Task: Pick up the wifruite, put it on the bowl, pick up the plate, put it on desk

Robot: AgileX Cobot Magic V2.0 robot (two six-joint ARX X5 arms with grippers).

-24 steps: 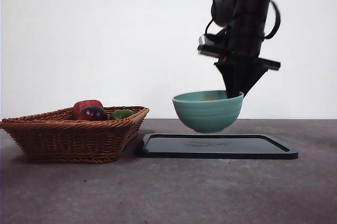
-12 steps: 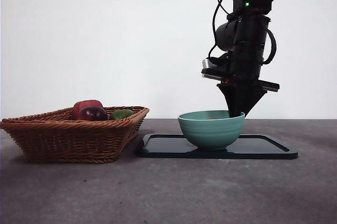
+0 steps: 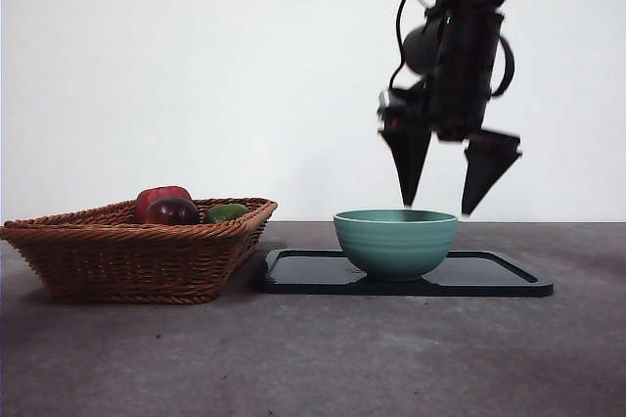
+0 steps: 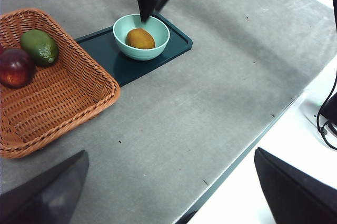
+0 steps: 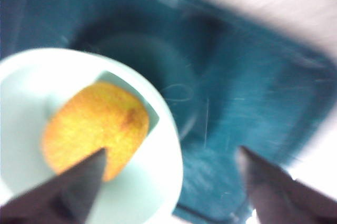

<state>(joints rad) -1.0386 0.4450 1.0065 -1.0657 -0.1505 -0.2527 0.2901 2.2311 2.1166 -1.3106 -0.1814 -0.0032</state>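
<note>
Jaws of right gripper (image 3: 442,207) apart above bowl (image 3: 396,242) — wifruite (image 4: 140,38) inside; left's apart.

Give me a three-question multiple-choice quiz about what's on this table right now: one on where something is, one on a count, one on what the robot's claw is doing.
1. Where is the wifruite?
A. In the bowl
B. In the wicker basket
C. On the bare desk

2. How many fruits lie in the wicker basket?
A. None
B. Five
C. Three visible

3. How does the right gripper stand?
A. Shut on the bowl's rim
B. Open above the bowl
C. Shut on a fruit

Answers:
1 A: the left wrist view shows it inside the bowl, which sits on the dark tray.
2 C: a green one and two red ones show.
3 B: its jaws hang spread, holding nothing.
</note>
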